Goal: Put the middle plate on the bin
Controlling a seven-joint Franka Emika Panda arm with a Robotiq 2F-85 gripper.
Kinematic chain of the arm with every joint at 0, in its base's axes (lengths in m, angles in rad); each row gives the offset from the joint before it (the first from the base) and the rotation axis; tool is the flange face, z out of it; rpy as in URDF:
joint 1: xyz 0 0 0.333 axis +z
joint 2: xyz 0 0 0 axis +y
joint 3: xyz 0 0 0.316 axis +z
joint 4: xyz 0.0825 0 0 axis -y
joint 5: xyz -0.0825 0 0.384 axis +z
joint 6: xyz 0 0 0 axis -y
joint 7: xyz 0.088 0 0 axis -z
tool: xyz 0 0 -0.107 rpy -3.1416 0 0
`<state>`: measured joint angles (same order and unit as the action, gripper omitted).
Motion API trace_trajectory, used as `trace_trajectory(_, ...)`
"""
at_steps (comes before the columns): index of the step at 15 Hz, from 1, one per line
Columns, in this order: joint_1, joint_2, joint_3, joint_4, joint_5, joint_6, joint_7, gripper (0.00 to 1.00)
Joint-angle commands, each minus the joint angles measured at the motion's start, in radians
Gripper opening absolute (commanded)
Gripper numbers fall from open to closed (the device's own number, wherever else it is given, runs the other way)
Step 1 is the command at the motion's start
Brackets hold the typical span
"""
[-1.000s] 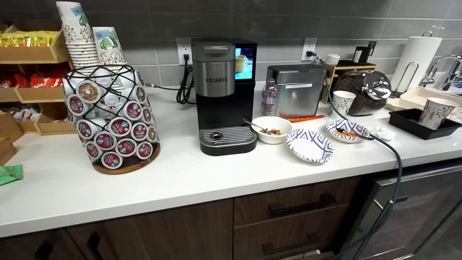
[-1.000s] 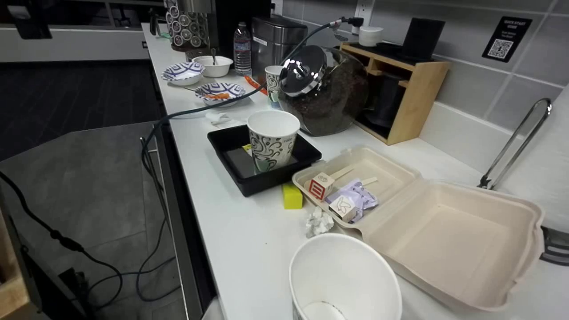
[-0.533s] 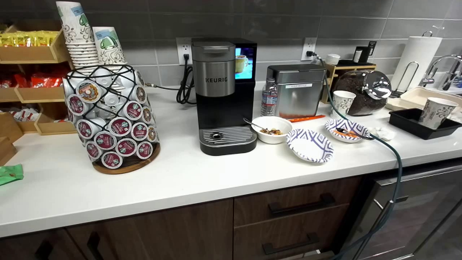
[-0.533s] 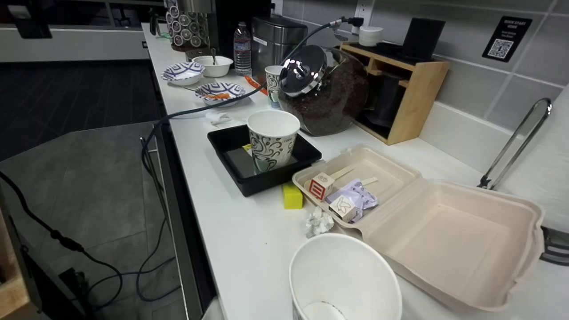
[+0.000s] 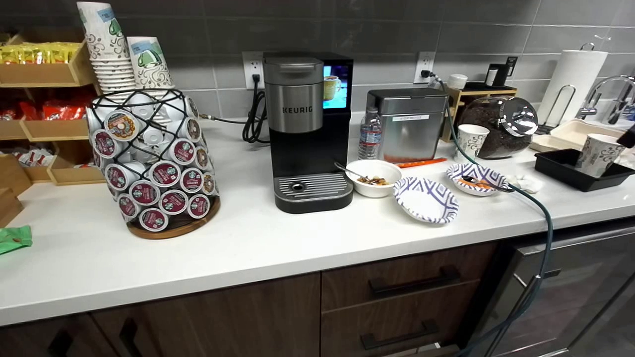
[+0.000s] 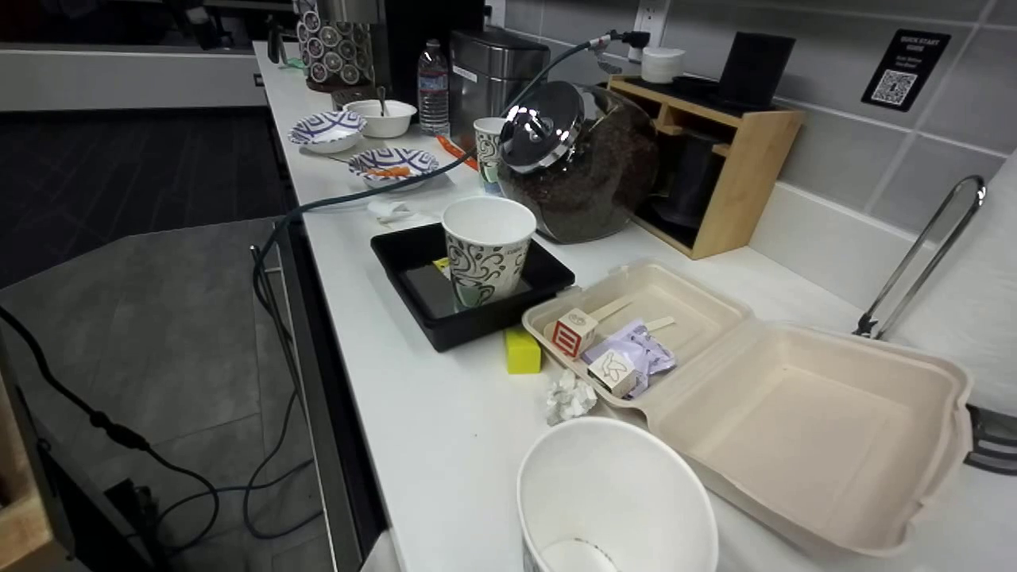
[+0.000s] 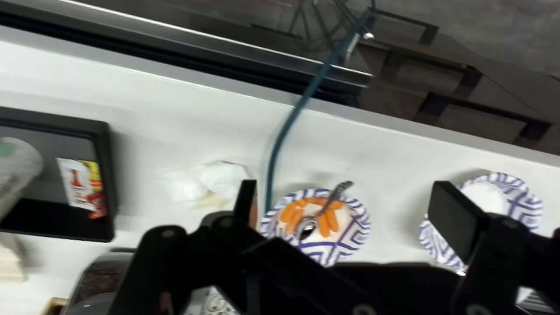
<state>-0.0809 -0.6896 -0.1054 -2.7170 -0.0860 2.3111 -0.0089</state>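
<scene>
The middle plate [image 5: 426,201], white with a blue pattern and wavy rim, lies on the counter between a white bowl and a patterned plate holding orange pieces. It also shows in an exterior view [image 6: 327,133] and, partly behind a finger, in the wrist view [image 7: 520,201]. The steel bin [image 5: 411,130] with a white label stands against the wall behind the plates; it also shows in an exterior view [image 6: 496,67]. My gripper [image 7: 350,210] is open and empty, above the counter. A dark tip of it [image 5: 628,138] shows at an exterior view's right edge.
The plate with orange pieces and a utensil [image 5: 477,179] and the bowl with a spoon [image 5: 373,179] flank the plate. A cable [image 5: 538,198] crosses the counter. A water bottle [image 5: 369,134], paper cup [image 5: 470,141], glass jar [image 6: 580,183] and black tray [image 6: 469,326] stand nearby.
My gripper's dark tip has come into an exterior view at the right edge. In an exterior view, the dark gripper part at the top left has moved right and up. The plates have not moved.
</scene>
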Motion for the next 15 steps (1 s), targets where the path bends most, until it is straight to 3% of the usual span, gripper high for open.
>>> trace_trajectory(1,0.163,0.215,-0.038,0.086,0.197,0.129,-0.094,1.0)
trace_trajectory(4,0.277,0.365,-0.048,0.159,0.344,0.177,-0.225,1.0)
trace_trajectory(5,0.297,0.398,-0.053,0.197,0.373,0.121,-0.281,1.0)
trace_trajectory(6,0.229,0.299,-0.002,0.116,0.319,0.162,-0.194,1.0)
trace_trajectory(9,0.254,0.392,0.001,0.178,0.358,0.156,-0.249,1.0)
trace_trajectory(10,0.252,0.412,0.009,0.184,0.382,0.185,-0.211,1.0)
trace_trajectory(12,0.303,0.485,-0.017,0.214,0.575,0.249,-0.266,1.0)
trace_trajectory(15,0.429,0.595,-0.117,0.272,0.816,0.364,-0.315,1.0)
